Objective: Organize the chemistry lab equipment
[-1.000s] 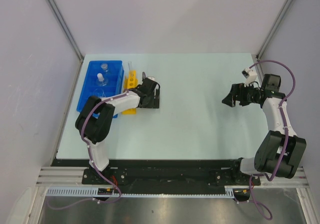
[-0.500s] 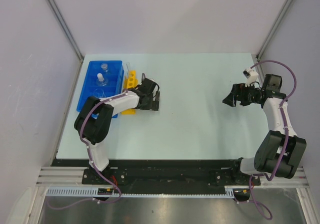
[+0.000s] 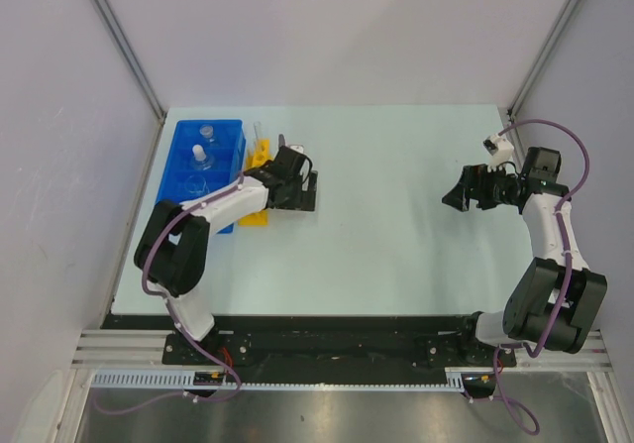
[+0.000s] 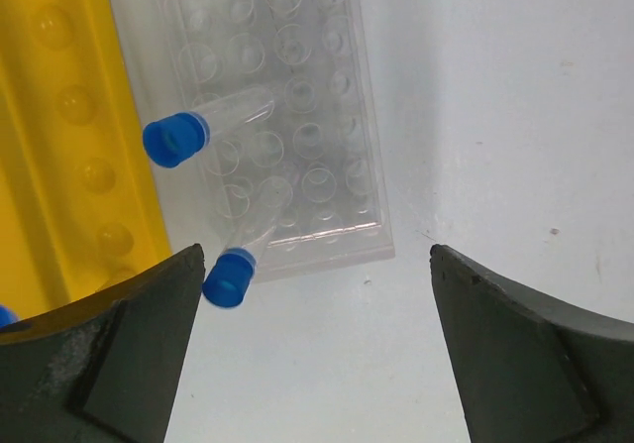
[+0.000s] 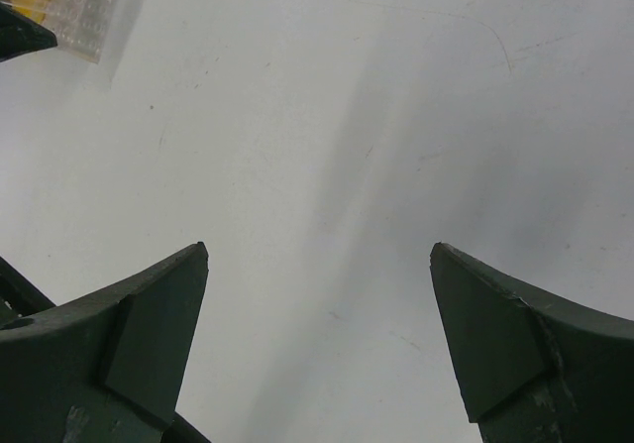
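Black left pincer (image 4: 315, 265), jaws wide and holding nothing, over a clear slide (image 4: 297, 116) on which two blue-tipped droppers (image 4: 203, 131) lie flat. Yellow rack (image 4: 69, 146) just beside the slide; blue tray (image 3: 170, 187) with flasks (image 3: 206, 132) beyond it, toward the far-left corner. Right pincer (image 5: 319, 255), also wide and holding nothing, over bare counter (image 5: 327, 116) near the right edge.

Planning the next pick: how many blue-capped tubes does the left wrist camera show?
2. One blue-capped tube lies across the clear plate, the other overhangs its near edge. A blue sliver by the yellow rack may be a third.
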`<act>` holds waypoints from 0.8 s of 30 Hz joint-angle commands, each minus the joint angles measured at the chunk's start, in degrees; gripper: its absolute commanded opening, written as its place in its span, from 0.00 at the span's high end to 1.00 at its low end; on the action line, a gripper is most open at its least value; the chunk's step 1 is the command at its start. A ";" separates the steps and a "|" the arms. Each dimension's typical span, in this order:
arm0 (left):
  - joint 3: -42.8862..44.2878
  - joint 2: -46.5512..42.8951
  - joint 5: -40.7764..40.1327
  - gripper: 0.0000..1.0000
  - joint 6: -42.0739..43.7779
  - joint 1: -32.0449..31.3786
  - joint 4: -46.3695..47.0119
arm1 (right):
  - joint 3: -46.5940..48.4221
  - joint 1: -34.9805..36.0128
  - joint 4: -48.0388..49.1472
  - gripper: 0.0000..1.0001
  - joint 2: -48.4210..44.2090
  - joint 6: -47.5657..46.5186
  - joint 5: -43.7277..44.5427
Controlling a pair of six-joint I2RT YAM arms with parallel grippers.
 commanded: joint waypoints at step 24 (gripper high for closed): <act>-6.99 -60.05 12.54 0.00 8.82 10.46 -5.10 | 2.56 -10.37 4.99 0.00 -25.11 4.04 9.87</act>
